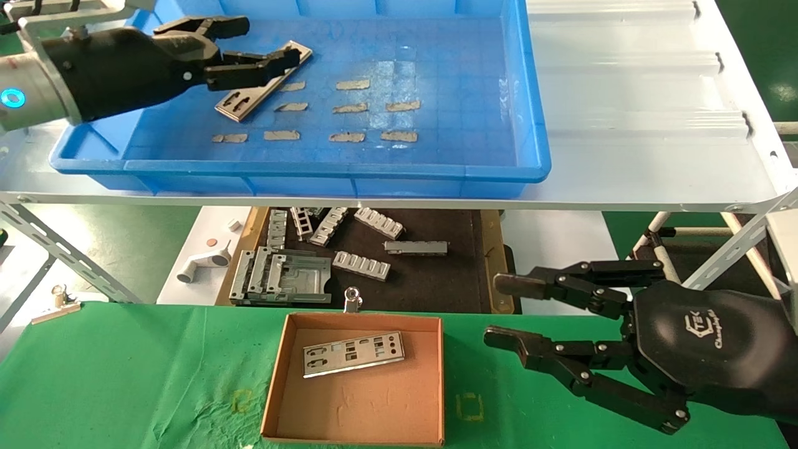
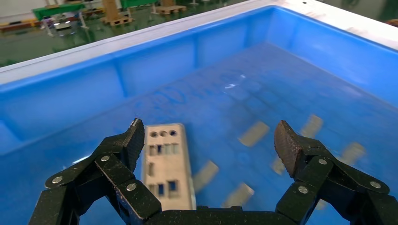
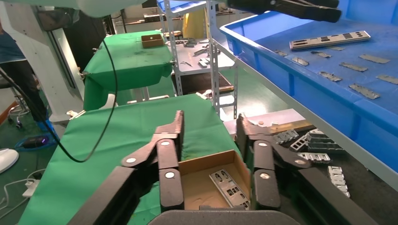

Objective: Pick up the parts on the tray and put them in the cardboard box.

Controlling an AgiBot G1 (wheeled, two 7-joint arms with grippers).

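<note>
The part (image 1: 262, 83) left in the tray (image 1: 530, 100) lies under the left gripper (image 1: 249, 43), jaws spread, so the reach is underway and next comes lowering to pinch it for the cardboard box (image 1: 436, 380).

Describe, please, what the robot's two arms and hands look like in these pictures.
Both are matte black. The left hand has two jointed linkage fingers with silver pivot bolts and dark textured pads, on a bulky black shell behind which sits a silver-grey wrist section with a glowing cyan ring. The right hand has the same build; its shell carries a pale logo with lettering too small to read.
</note>
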